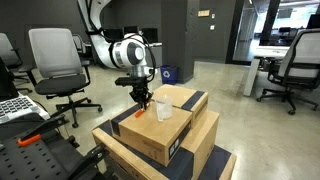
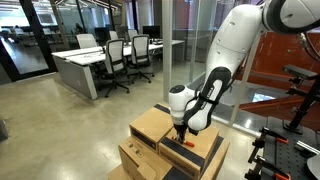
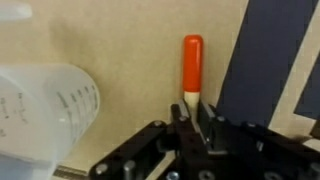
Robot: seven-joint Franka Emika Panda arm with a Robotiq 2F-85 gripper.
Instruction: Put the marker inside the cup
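So there's no tabletop here. The work surface is a stack of cardboard boxes (image 1: 160,135), and everything sits on the top box. Around the boxes it's an open office with a shiny concrete floor (image 2: 55,120). Well back from the boxes there are mesh office chairs (image 1: 58,60) and a long desk (image 2: 80,65) with more chairs, and dark walls behind the boxes.

My claw (image 3: 197,115) is down over the top box, closed tight on the pale part of the marker (image 3: 192,62). The red-orange part sticks out past my fingertips over the bare cardboard. I honestly can't tell if it's resting on the box or lifted off it. The cup (image 3: 45,110) is on that same box top, close beside the marker but not touching it. It's clear plastic with faint printed markings on the side.

Only the wrist view shows that grip and the cup properly, plus a dark band (image 3: 270,60) across the box on the marker's other side. Both exterior views show my arm bent down over the boxes and the room around them. In those views the marker is just a speck of orange near my claw.
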